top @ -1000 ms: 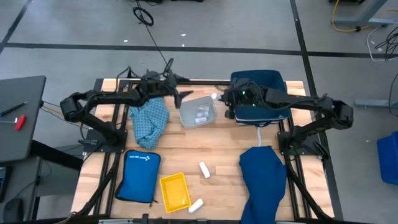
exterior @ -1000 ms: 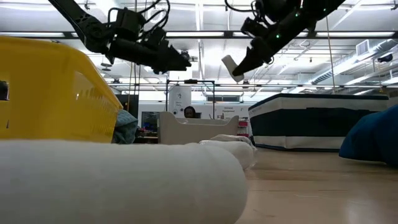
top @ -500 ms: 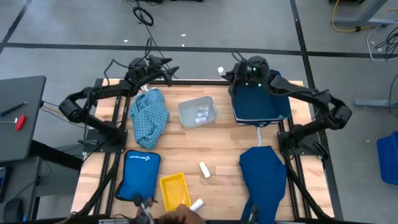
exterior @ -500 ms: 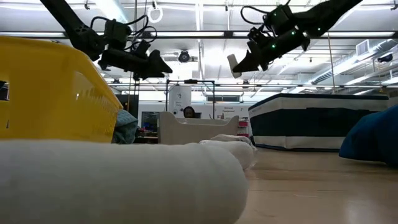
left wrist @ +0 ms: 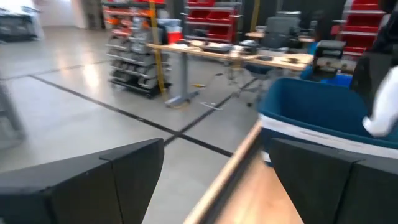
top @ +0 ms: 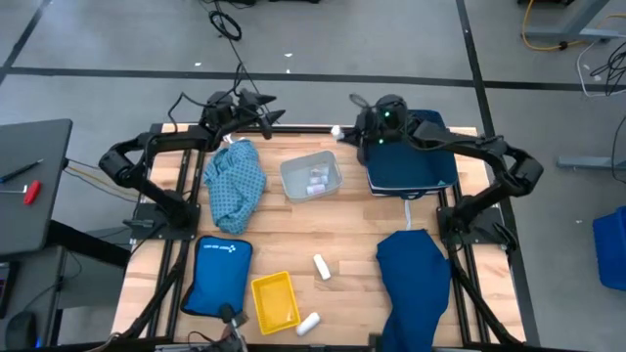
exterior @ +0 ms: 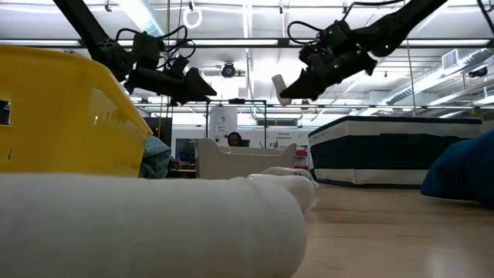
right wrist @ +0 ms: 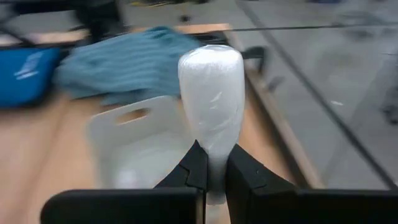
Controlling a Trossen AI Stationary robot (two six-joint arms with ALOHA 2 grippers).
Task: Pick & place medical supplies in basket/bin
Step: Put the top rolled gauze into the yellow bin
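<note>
While most of the supplies lay unsorted on the table [top: 352, 230], the right gripper [top: 347, 131] was clamped on a white roll [right wrist: 210, 93], which stuck out past its fingertips near the far table edge, raised above the table.

Near edge: a second white roll [top: 308, 324] lay just beside a small yellow bin [top: 274, 300], which looked empty, and a flat blue pouch [top: 219, 276] lay on that bin's other side, toward the left arm.

A little farther in: a third white roll [top: 321, 266] lay loose on the wood, and the navy cloth [top: 415, 284] lay crumpled toward the right arm's side, reaching to the near edge.

Middle to far: the light blue patterned cloth [top: 235, 184] lay bunched beside a clear tray [top: 311, 177], which held a few small items too small to identify. The navy basket [top: 409, 161] stood beyond, on the right arm's side; nothing pale showed inside it.

Far edge: the left gripper [top: 262, 108] hung with its fingers spread wide and empty, raised above the far table edge beyond the patterned cloth.

Judged from this layout, the task was at an early stage: one roll was in transit, while two rolls and both cloths remained to be collected. Whether the tray's contents counted as placed could not be told.
</note>
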